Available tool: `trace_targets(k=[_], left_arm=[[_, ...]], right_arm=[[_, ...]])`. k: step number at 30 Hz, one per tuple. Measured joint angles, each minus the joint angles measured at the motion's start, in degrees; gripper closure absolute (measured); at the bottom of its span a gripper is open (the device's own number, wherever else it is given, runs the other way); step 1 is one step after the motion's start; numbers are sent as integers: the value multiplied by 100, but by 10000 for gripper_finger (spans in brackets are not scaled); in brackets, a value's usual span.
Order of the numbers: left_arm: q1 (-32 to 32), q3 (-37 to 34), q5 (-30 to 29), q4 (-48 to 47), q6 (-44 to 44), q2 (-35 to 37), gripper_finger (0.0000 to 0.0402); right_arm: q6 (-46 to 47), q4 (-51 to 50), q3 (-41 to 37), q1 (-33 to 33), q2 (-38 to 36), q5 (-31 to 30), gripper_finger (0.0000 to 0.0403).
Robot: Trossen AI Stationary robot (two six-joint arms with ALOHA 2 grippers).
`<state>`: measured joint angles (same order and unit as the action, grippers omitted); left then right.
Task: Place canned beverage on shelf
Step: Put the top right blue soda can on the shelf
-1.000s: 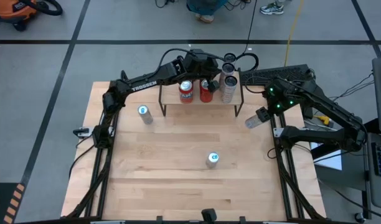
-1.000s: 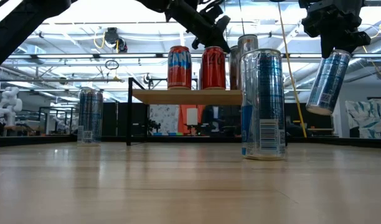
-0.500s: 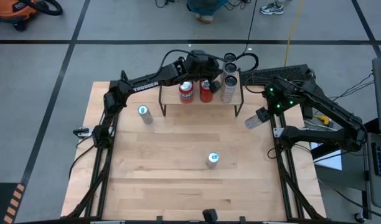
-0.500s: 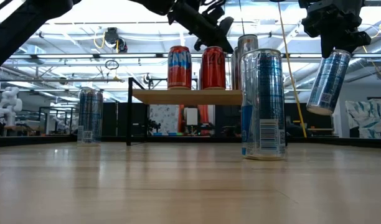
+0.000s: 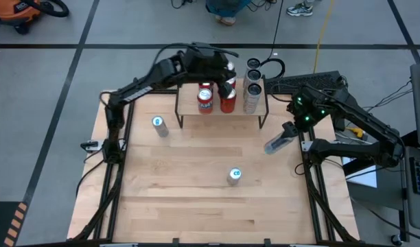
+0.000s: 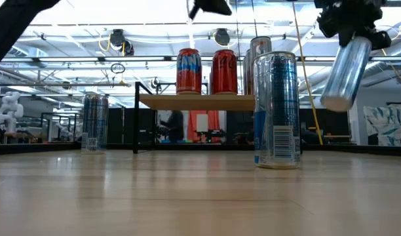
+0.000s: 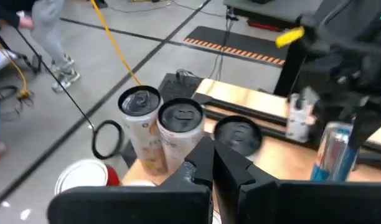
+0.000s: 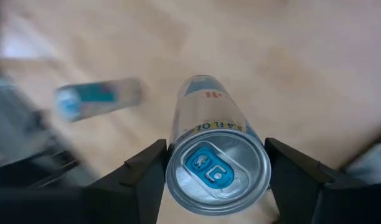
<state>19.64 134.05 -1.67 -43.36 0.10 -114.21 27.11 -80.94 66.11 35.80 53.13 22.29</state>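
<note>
1. Nearest the low camera, a tall blue-and-silver can (image 6: 276, 110) is standing upright on the table (image 5: 189, 199), toward its front and well apart from the shelf; it is not yet placed.

2. Farther back on the left side, another blue can (image 5: 158, 125) is standing on the table just beside the shelf's left legs, also waiting.

3. To the right, the right gripper (image 8: 216, 163) is hanging above the table's right edge, its jaws clamping a slim blue-and-silver can (image 5: 277, 142) near the top end. The can is tilting off upright, clear of the wood and apart from the shelf; in my judgement this is the one being carried over.

4. At the back of the table, the shelf (image 6: 197, 101) is already bearing several red cans (image 6: 189, 71), with taller pale cans (image 5: 252, 88) at its right end, so the top looks nearly full. I cannot tell exactly how much free room is left.

5. Above the shelf, the left gripper (image 7: 210, 163) is hovering over the red cans with its fingers pressed together and nothing between them.

6. Judged overall, several cans are standing placed, one is in the air, and two are remaining on the table.
</note>
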Motion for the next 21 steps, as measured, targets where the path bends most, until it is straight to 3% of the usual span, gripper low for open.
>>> trace_targets(k=[5,11,21], left_arm=[[-156,56,168,-640,-328,484,395],[-371,55,266,-1521,-1040,840,370],[-1371,54,323,-1811,-1486,879,187]], right_arm=[[527,410,0,-7,-82,989,188],[1624,1883,0,-266,-312,1294,188],[2908,4309,0,-885,-217,1139,188]])
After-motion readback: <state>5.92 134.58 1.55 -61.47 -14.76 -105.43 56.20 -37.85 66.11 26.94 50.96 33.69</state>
